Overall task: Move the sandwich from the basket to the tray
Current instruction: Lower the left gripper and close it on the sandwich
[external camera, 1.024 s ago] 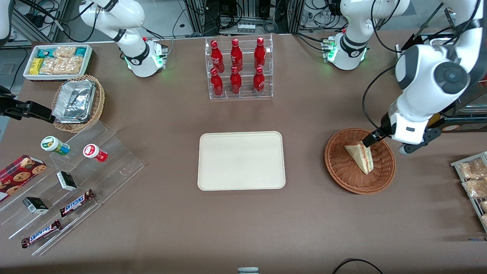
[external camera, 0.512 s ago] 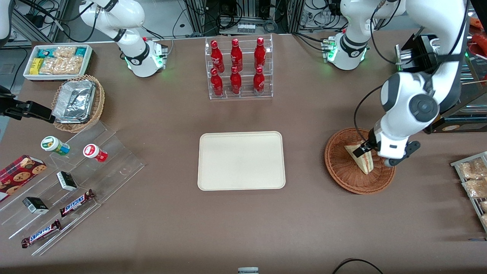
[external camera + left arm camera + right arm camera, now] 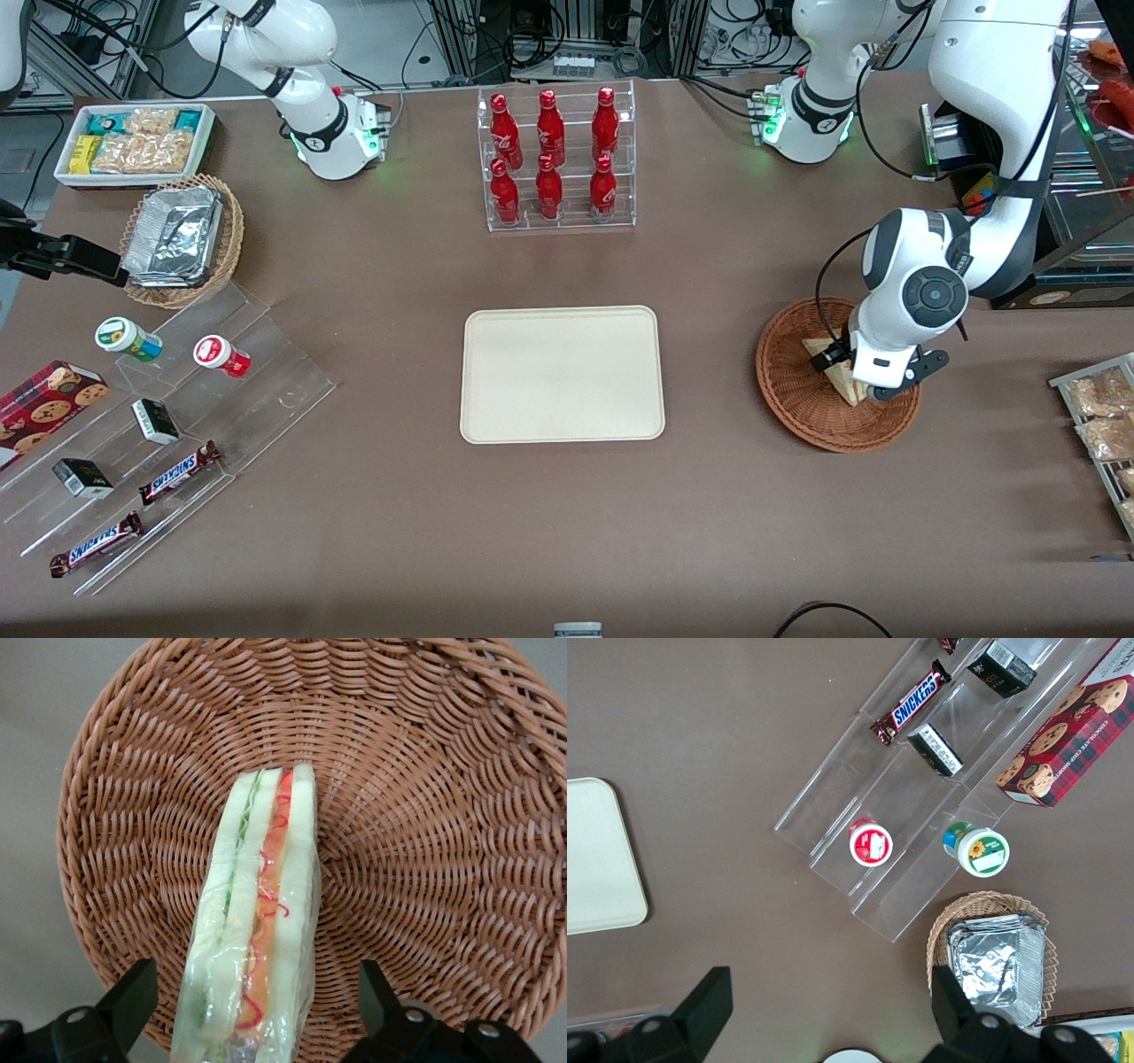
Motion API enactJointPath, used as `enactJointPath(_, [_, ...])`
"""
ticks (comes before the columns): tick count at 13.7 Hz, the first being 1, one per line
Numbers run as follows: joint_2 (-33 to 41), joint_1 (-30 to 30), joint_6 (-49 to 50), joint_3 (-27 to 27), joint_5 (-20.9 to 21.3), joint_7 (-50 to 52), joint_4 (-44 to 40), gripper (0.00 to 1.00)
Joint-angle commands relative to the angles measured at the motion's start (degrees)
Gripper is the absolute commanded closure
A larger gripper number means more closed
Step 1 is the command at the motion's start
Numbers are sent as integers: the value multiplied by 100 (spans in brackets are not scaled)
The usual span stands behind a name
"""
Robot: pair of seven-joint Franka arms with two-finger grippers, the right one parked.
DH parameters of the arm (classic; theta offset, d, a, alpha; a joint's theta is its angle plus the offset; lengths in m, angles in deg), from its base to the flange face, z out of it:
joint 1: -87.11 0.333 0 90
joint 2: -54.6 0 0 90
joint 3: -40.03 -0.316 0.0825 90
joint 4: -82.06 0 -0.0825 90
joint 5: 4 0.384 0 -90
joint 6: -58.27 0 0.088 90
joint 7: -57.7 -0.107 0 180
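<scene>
Now gripper [image 3: 252, 1010] low over basket [image 3: 788, 403], fingers [image 3: 133, 997] apart, straddling sandwich [image 3: 257, 930] standing on edge inside. Contact unclear, probably none yet. Centre on wedge, close gently on bread faces, lift straight, carry to tray [image 3: 562, 374].

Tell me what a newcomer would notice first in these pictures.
Probably the end effector, lowered into the basket with its open fingers on either side of the sandwich, which stands on edge. Next, the bare tray at mid-table, and the rack of red bottles farther from the camera.
</scene>
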Motion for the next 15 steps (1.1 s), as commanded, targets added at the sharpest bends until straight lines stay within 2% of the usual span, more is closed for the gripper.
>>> enactJointPath(1, [32, 6, -9, -4, 146, 128, 54, 12])
enactJointPath(5, [-3, 6, 0, 5, 138, 725, 107, 92])
enactJointPath(6, [-3, 6, 9, 5, 138, 761, 107, 100])
enactJointPath(10, [23, 6, 140, 14, 146, 639, 46, 100])
enactJointPath(15, [40, -274, 1096, 31, 322, 498, -709, 100])
